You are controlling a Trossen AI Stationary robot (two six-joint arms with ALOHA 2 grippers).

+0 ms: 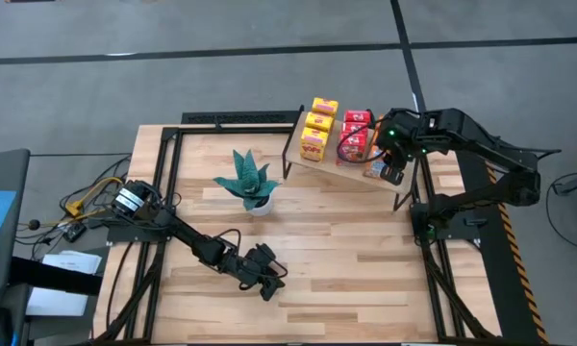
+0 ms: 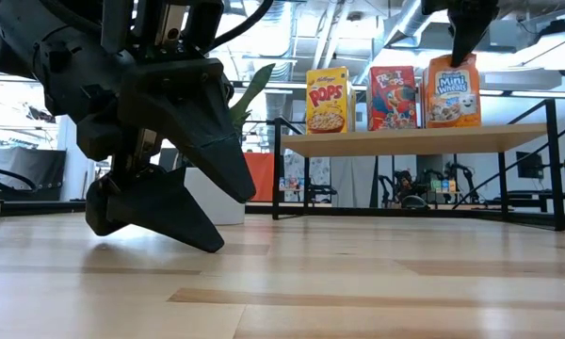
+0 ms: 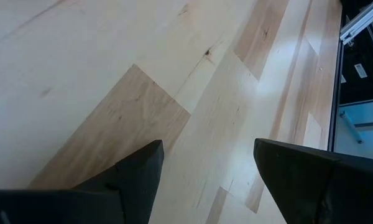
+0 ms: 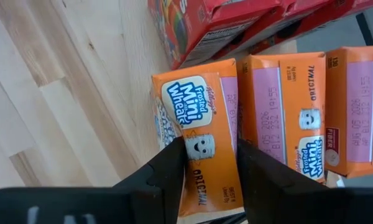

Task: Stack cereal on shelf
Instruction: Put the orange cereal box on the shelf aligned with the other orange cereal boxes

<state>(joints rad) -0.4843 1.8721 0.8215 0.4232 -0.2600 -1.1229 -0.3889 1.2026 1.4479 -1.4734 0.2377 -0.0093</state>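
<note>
Pale wooden planks of the table (image 1: 346, 250) carry the shelf (image 1: 332, 163), where yellow, red and orange cereal boxes are lined up. An orange box (image 4: 202, 143) is clamped by the right hand (image 4: 208, 171) at the shelf's front row, so release and a clean withdrawal are judged to be required next. The left hand (image 1: 263, 272) is rested spread apart near the table's front.

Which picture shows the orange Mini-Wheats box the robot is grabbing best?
The right wrist view: the front Mini-Wheats box fills it, pinched by the right tool. The low view shows its front on the shelf. The high view shows it mostly hidden; the left wrist view shows none.
</note>
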